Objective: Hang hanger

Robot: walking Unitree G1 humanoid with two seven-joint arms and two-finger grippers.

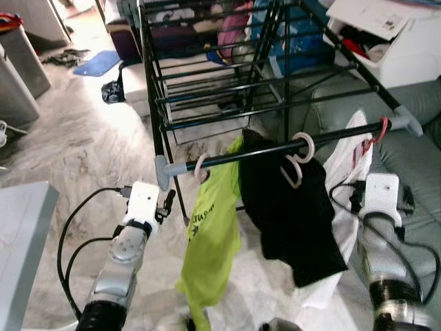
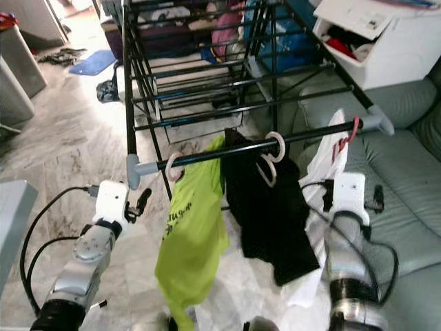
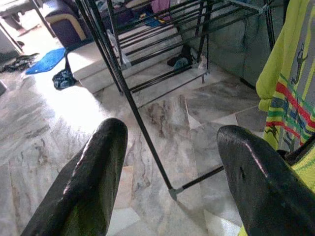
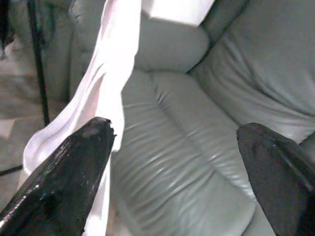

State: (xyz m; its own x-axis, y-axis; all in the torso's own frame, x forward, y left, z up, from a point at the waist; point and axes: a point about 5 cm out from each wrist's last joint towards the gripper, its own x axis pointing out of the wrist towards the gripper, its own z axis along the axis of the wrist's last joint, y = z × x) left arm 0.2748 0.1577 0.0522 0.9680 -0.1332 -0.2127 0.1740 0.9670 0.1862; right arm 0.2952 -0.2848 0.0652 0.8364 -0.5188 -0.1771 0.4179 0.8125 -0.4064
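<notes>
Left eye view, left to right: left hand (image 1: 167,201) apart, empty, lower left; green shirt (image 1: 210,227), black garment (image 1: 289,214) and white garment (image 1: 344,179) hang on the rack's rail (image 1: 275,149). Red hanger (image 1: 372,138) sits hooked, right. Right hand (image 4: 172,162) apart beside it. Risk: snagging fabric could unhook it. Shirt print unreadable.

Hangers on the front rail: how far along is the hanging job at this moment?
Looks done: the green shirt, black garment and white garment all hang by hangers from the rail. In hand: nothing; the left gripper and right gripper are open and empty. Left: nothing visibly waiting to be hung.
</notes>
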